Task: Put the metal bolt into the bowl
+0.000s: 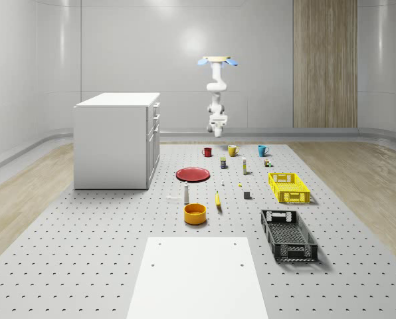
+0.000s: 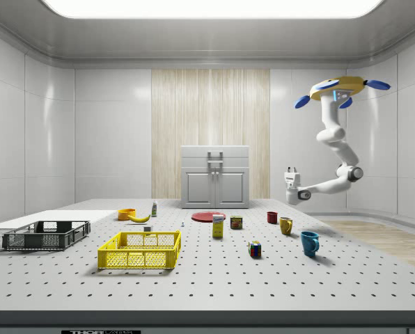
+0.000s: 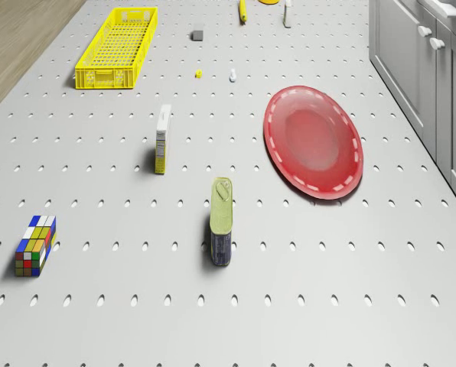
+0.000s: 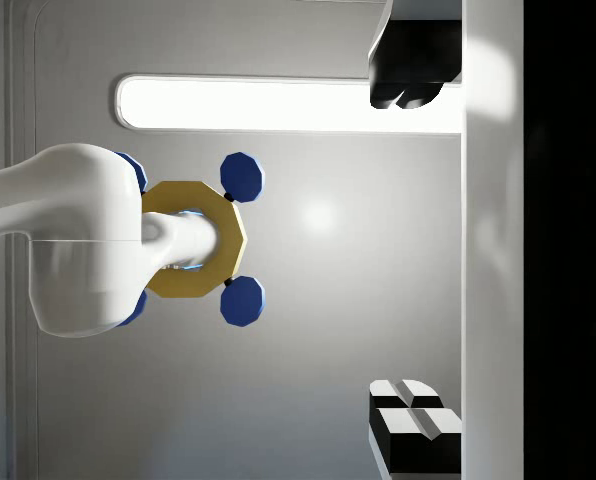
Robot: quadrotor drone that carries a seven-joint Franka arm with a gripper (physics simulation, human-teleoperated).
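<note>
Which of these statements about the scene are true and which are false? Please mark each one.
1. The drone hovers high in the air. True.
2. The gripper holds the metal bolt. False: the fingers in the wrist view stand apart with nothing between them, and the gripper is well above the table.
3. The yellow-orange bowl lies near the banana. True.
4. The red plate lies inside the yellow crate. False: it lies on the table, near the cabinet.
5. The black crate holds a mug. False: nothing shows in it.
</note>
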